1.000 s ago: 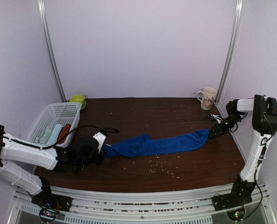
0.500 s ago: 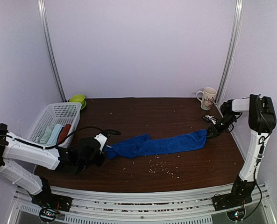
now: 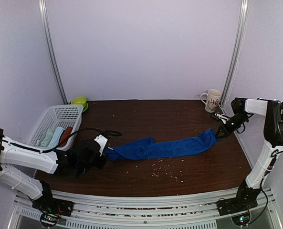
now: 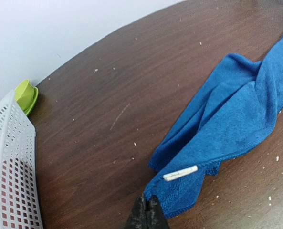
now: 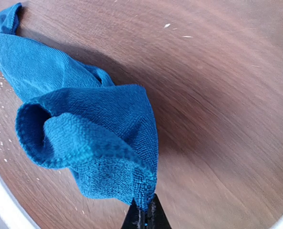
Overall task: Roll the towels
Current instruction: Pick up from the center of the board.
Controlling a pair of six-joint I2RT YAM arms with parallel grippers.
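Note:
The royal blue towel (image 3: 162, 147) lies bunched in a long strip across the brown table, stretched between both grippers. My left gripper (image 3: 105, 151) is shut on the towel's left corner, close to its white label (image 4: 180, 173); in the left wrist view the fingertips (image 4: 148, 202) pinch the hem. My right gripper (image 3: 219, 133) is shut on the right corner. In the right wrist view the blue towel (image 5: 84, 129) hangs folded from the pinched tips of that gripper (image 5: 143, 207), a little above the table. The small mint-green towel (image 3: 52, 136) lies in the basket.
A white mesh basket (image 3: 60, 114) stands at the left edge, with a reddish item (image 3: 66, 135) beside the mint towel. A green bowl (image 3: 79, 101) sits behind it. A white patterned mug (image 3: 212, 100) stands at the back right. Crumbs (image 3: 165, 171) dot the table.
My right gripper has shut on the towel's right corner and lifted it slightly, with the right arm swinging outward. The left gripper has kept its hold.

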